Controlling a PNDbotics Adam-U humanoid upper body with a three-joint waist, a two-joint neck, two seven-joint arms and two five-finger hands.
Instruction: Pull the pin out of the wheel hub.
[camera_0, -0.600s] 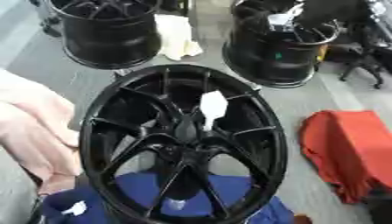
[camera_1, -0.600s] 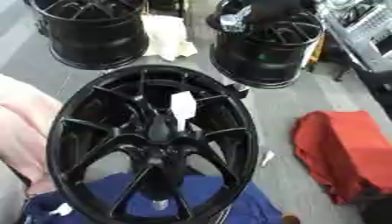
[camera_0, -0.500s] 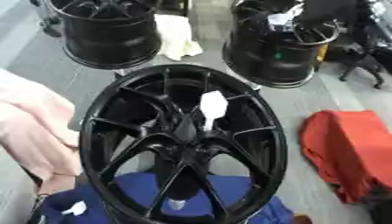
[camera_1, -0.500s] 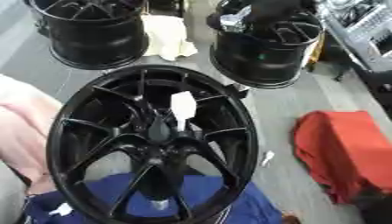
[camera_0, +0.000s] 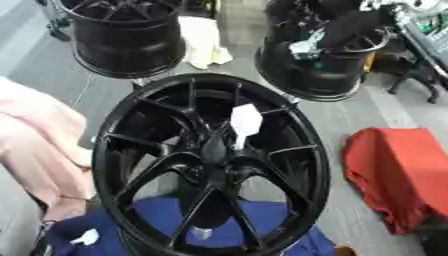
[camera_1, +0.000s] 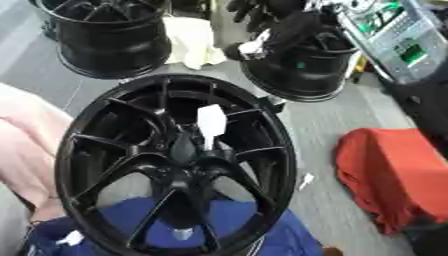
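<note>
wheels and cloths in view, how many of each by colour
black wheels: 3
red cloth: 1
blue cloth: 1
pink cloth: 1
pale yellow cloth: 1
total: 7

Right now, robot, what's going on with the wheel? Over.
A hand in view at top right. Black wheel hub stands on blue cloth; white pin tag near its centre. Nothing blocking it.

A workshop: black wheel rims (camera_0: 131, 35) on grey floor, cloths (camera_0: 398, 170), equipment rack (camera_1: 394, 42).
</note>
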